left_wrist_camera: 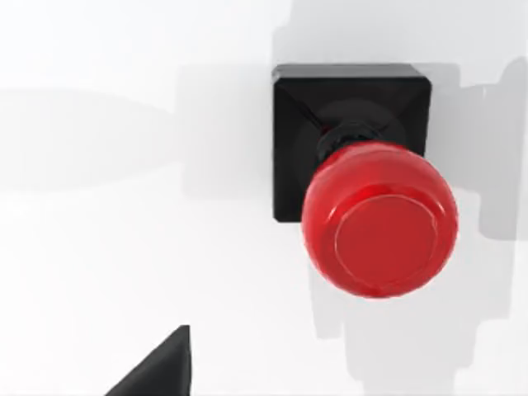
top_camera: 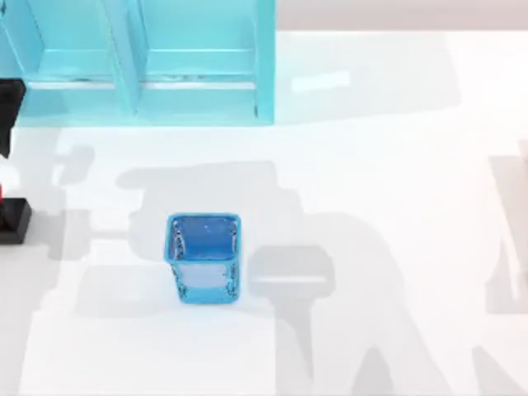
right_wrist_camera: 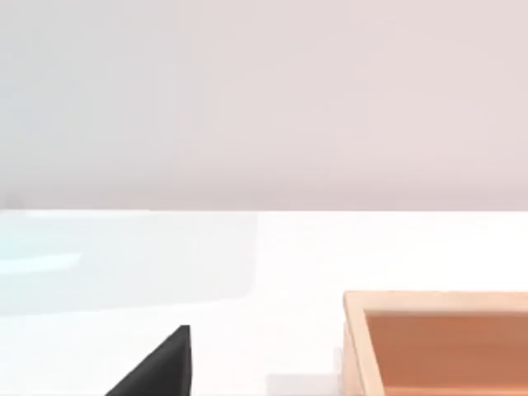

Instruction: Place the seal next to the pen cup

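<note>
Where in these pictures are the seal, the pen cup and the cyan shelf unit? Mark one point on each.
seal (left_wrist_camera: 379, 221): left wrist view, on the round red knob.
pen cup (top_camera: 204, 285): top view, on its near blue wall.
cyan shelf unit (top_camera: 264, 58): top view, on its right upright panel.

You have a cyan shelf unit standing at the far left of the white surface, and a shallow wooden tray resting on that surface.
</note>
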Robot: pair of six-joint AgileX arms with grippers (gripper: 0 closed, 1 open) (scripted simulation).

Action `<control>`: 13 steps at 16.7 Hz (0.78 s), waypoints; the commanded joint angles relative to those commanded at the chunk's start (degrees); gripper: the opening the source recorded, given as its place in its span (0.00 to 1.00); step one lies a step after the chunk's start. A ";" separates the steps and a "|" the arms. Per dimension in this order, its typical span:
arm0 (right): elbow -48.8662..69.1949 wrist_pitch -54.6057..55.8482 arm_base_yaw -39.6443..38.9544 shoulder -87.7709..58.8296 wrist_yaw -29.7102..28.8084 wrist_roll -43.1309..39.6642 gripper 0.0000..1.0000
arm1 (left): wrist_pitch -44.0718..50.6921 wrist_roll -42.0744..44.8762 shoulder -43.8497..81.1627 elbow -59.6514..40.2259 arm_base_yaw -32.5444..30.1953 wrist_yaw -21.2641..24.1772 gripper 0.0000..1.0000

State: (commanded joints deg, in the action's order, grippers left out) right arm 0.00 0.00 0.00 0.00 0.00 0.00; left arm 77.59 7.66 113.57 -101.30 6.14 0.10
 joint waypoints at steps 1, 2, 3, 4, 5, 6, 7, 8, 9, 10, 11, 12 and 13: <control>0.00 0.00 0.00 0.00 0.00 0.00 1.00 | 0.18 0.02 0.29 -0.28 0.02 -0.01 1.00; 0.00 0.00 0.00 0.00 0.00 0.00 1.00 | 0.18 0.02 0.29 -0.28 0.02 -0.01 1.00; 0.00 0.00 0.00 0.00 0.00 0.00 1.00 | 0.18 0.02 0.29 -0.28 0.02 -0.01 1.00; 0.00 0.00 0.00 0.00 0.00 0.00 1.00 | 0.18 0.02 0.29 -0.28 0.02 -0.01 1.00; 0.00 0.00 0.00 0.00 0.00 0.00 1.00 | 0.05 -0.02 0.14 -0.14 -0.30 0.00 1.00; 0.00 0.00 0.00 0.00 0.00 0.00 1.00 | -0.12 -0.04 0.17 0.03 -0.27 0.00 1.00; 0.00 0.00 0.00 0.00 0.00 0.00 1.00 | -0.86 -0.09 0.28 0.77 -0.20 -0.01 1.00; 0.00 0.00 0.00 0.00 0.00 0.00 1.00 | -2.20 -0.11 0.50 2.08 -0.13 -0.01 1.00; 0.00 0.00 0.00 0.00 0.00 0.00 1.00 | -4.15 -0.10 0.81 3.82 -0.08 0.00 1.00; 0.00 0.00 0.00 0.00 0.00 0.00 1.00 | -6.68 -0.06 1.21 5.83 -0.04 0.00 1.00; 0.00 0.00 0.00 0.00 0.00 0.00 1.00 | -9.74 0.00 1.70 8.06 -0.01 0.00 1.00; 0.00 0.00 0.00 0.00 0.00 0.00 1.00 | -12.94 0.06 2.20 10.36 0.02 0.01 1.00; 0.00 0.00 0.00 0.00 0.00 0.00 1.00 | -15.79 0.10 2.68 12.56 0.08 0.01 1.00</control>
State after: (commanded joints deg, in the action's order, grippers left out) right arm 0.00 0.00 0.00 0.00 0.00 0.00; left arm 61.79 7.76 116.25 -88.74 6.22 0.11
